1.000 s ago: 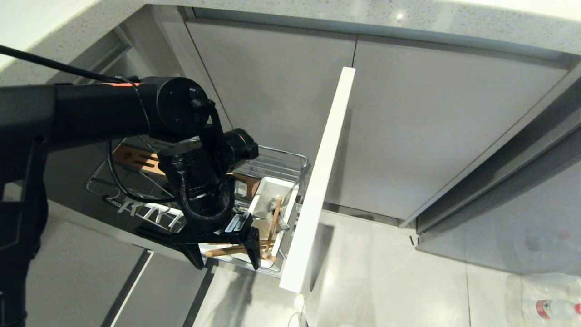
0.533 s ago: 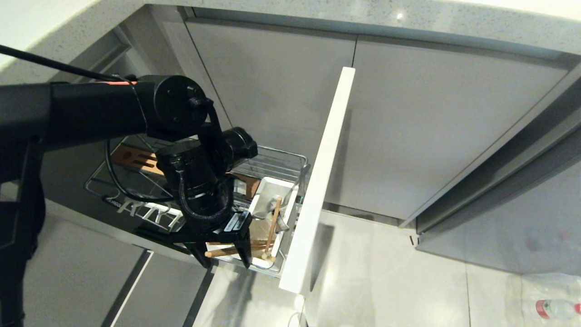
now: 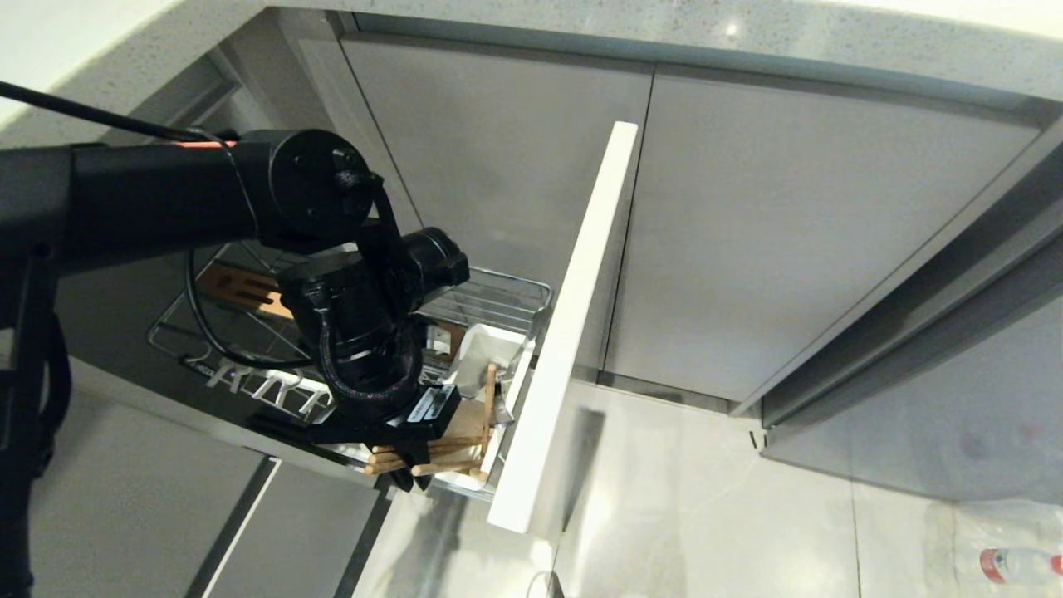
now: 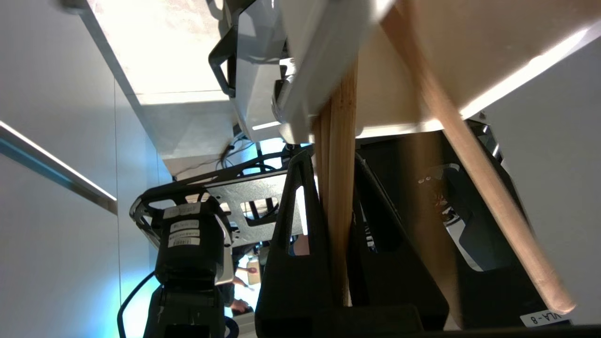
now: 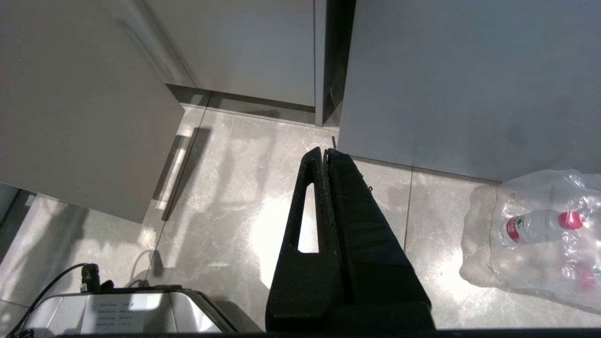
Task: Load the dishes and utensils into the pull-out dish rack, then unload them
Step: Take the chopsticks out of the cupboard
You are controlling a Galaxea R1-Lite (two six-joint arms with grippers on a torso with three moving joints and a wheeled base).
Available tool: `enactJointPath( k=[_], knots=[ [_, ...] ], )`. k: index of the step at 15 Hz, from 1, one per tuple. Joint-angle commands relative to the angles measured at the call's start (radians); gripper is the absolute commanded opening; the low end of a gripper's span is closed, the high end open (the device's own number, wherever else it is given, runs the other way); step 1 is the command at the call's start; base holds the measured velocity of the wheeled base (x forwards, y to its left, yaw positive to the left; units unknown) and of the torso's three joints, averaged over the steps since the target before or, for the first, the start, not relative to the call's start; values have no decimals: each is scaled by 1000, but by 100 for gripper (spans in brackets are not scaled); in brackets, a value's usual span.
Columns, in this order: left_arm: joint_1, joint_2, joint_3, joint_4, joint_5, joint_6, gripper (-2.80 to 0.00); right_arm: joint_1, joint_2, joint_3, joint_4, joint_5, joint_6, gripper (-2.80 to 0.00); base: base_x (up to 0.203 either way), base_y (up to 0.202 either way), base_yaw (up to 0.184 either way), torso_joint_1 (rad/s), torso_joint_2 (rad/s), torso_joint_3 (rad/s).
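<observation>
The pull-out dish rack (image 3: 507, 292) stands drawn out from the grey cabinets behind its narrow white front (image 3: 565, 332). It carries a white utensil caddy (image 3: 492, 345) and a brown wooden strip (image 3: 241, 286). My left gripper (image 3: 413, 475) hangs at the rack's near end, shut on the light wooden chopsticks (image 3: 444, 455). In the left wrist view the black fingers (image 4: 291, 225) of the left gripper (image 4: 333, 157) clamp the chopsticks (image 4: 335, 188), and another wooden stick (image 4: 479, 173) slants beside them. My right gripper (image 5: 325, 151) hangs shut over the floor. The dishes are out of view.
Grey cabinet doors (image 3: 789, 216) run behind the rack under a speckled countertop edge (image 3: 664, 25). A wrapped pack of water bottles (image 5: 540, 230) lies on the tiled floor (image 3: 706, 515) at the right. Part of the robot's base (image 5: 122, 305) shows below the right gripper.
The left gripper's jaws went from wide open to shut on the chopsticks. The rack and its white front shifted a little to the left. The right arm kept still.
</observation>
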State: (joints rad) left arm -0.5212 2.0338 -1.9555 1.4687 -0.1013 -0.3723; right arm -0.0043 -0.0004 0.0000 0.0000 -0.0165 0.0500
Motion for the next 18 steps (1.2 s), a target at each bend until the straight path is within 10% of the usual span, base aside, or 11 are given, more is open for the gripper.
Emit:
enactJointPath(
  k=[1, 18],
  knots=[
    [0, -1, 0, 7, 0, -4, -280, 1, 0, 2, 0, 0, 1, -280, 0, 0, 0, 0, 0, 0],
    [-24, -169, -14, 12, -15, -25, -280, 1, 0, 2, 1, 0, 1, -280, 0, 0, 0, 0, 0, 0]
  ],
)
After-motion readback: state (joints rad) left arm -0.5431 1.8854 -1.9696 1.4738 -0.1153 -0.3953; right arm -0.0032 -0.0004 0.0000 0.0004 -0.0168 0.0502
